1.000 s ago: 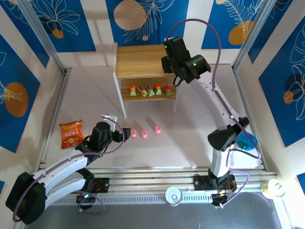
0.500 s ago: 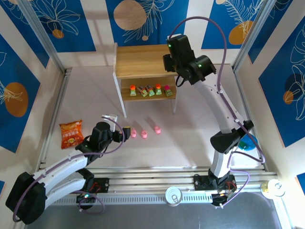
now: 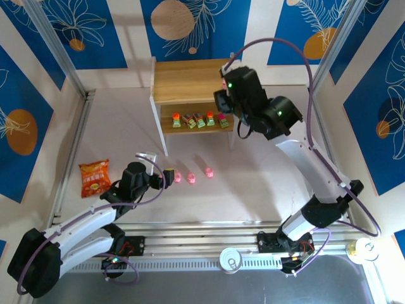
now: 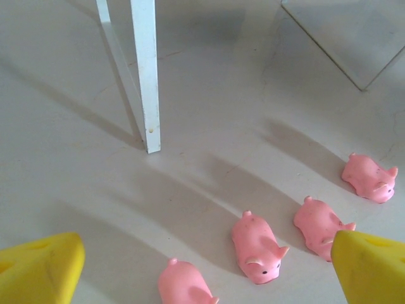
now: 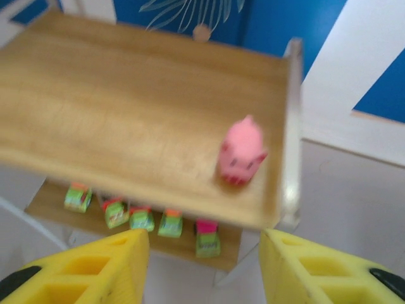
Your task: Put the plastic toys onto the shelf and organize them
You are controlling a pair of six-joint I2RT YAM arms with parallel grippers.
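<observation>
**Worktop [image 3: 253, 183].** The shelf [image 3: 186, 79] stands at the middle of the far edge, open side towards the near edge. An orange snack bag [image 3: 94, 177] lies close to the left edge.

**Shelf, lower tier.** Five blocky toys [image 5: 142, 218] stand in one row along the board, side by side, running from left of centre to the right end. Their tops are orange, red and pink and their bases are green-yellow.

**Shelf, top tier.** One pink pig [image 5: 242, 152] stands on the top board close to its right edge, just inside the white side panel. The picture is blurred, so finer detail cannot be told.

**Worktop, in front of the shelf.** Four pink pigs [image 4: 256, 246] lie in a loose row towards the near edge, a little left of the worktop's centre and apart from one another. The white front leg of the shelf [image 4: 147, 76] stands beyond them.

**Left claw [image 3: 167, 174].** It is low over the worktop at the left end of the pig row. Its yellow fingers [image 4: 41, 269] are spread wide, with nothing gripped. The nearest pigs lie between and just ahead of them.

**Right claw [image 5: 204, 253].** It is raised in front of the right end of the shelf, facing the top board. The fingers stand partly apart and hold nothing, and the pig on the board is clear of them.
</observation>
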